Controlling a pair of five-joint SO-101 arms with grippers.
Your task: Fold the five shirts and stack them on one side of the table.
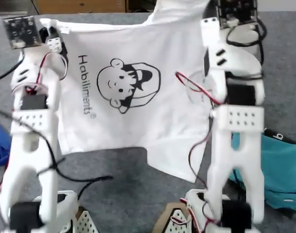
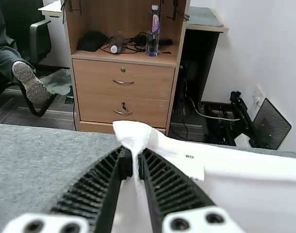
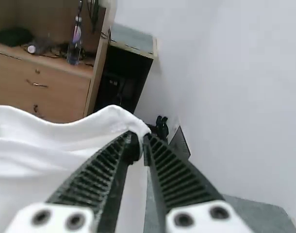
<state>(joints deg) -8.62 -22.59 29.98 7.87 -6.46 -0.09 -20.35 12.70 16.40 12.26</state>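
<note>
Left gripper [image 2: 133, 162] is clenched on a corner of the white shirt [image 2: 254, 187], cloth bunched between its jaws. Right gripper [image 3: 137, 145] pinches the opposite corner likewise. From above, the shirt stretches between both grips, held wide, I'd guess, for folding.

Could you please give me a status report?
Left gripper shut on shirt. Right gripper shut on shirt. Shirt spread between them. Teal cloth by right arm.
</note>
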